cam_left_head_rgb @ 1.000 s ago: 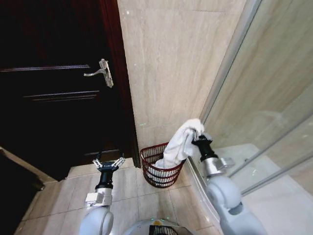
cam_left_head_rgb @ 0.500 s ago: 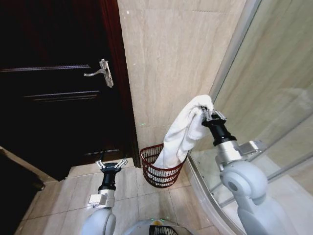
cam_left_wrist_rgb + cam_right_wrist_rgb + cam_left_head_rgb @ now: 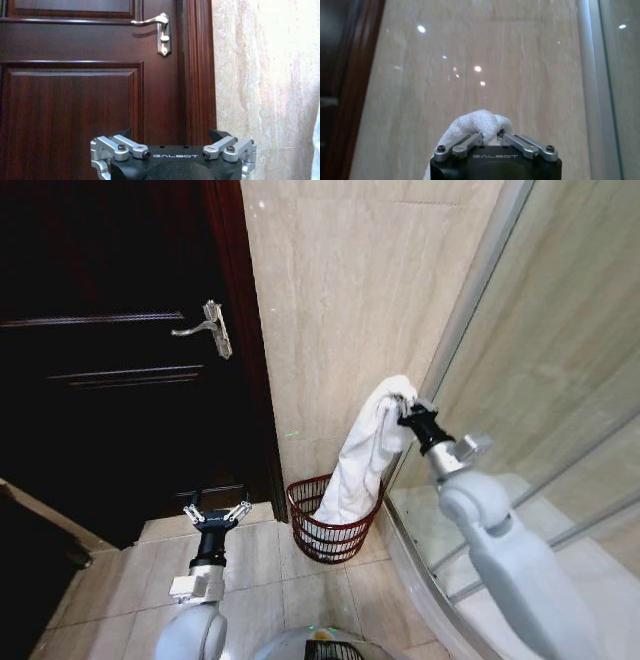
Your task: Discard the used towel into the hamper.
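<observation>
The right pincer [image 3: 404, 418] is clamped on the white terry towel [image 3: 362, 458] draping toward, probably into, the dark red wire-mesh hamper [image 3: 333, 522] below; release centred over it, left pincer [image 3: 211, 513] idling apart.

"GALBOT" is printed on the left gripper [image 3: 172, 140] and right gripper [image 3: 490, 135].

Terry towel [image 3: 365, 455]; wire hamper [image 3: 330, 532] (mesh)

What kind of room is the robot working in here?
Most likely a bathroom: a glass shower enclosure stands on the right, the wall and floor are tiled, and the right gripper holds a white towel above a hamper.
</observation>
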Motion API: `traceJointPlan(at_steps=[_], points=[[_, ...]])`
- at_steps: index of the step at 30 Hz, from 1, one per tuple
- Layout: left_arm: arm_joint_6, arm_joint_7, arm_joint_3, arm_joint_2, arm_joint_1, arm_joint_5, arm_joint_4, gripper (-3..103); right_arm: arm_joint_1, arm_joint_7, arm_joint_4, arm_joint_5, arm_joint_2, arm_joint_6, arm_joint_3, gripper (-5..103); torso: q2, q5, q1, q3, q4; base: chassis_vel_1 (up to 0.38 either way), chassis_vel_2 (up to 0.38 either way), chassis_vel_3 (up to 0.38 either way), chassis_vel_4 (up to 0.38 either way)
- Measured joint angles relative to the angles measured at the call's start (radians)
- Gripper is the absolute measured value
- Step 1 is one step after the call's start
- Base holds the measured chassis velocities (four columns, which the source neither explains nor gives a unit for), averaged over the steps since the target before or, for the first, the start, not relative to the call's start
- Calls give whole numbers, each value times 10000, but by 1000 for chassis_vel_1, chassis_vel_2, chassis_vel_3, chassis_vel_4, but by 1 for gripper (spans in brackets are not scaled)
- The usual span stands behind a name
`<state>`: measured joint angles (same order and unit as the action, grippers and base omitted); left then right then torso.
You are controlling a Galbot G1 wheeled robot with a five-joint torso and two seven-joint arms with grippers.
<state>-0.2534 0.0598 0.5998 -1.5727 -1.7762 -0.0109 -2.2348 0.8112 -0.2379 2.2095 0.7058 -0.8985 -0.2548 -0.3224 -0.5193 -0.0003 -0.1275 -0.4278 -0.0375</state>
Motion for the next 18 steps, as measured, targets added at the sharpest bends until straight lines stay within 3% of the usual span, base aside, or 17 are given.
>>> traceJointPlan(at_steps=[6, 18], points=[[-3, 12, -244, -178, -8, 39, 50, 100, -138, -377, 261, 653, 240, -156, -87, 5, -2, 2, 0, -1, 0, 0, 0, 0, 0], [-3, 10, -298, -158, -30, 54, 37, 100, 958, -179, 73, -351, -454, -283, -89, 5, -5, 3, -2, -3, 0, 0, 0, 0, 0]])
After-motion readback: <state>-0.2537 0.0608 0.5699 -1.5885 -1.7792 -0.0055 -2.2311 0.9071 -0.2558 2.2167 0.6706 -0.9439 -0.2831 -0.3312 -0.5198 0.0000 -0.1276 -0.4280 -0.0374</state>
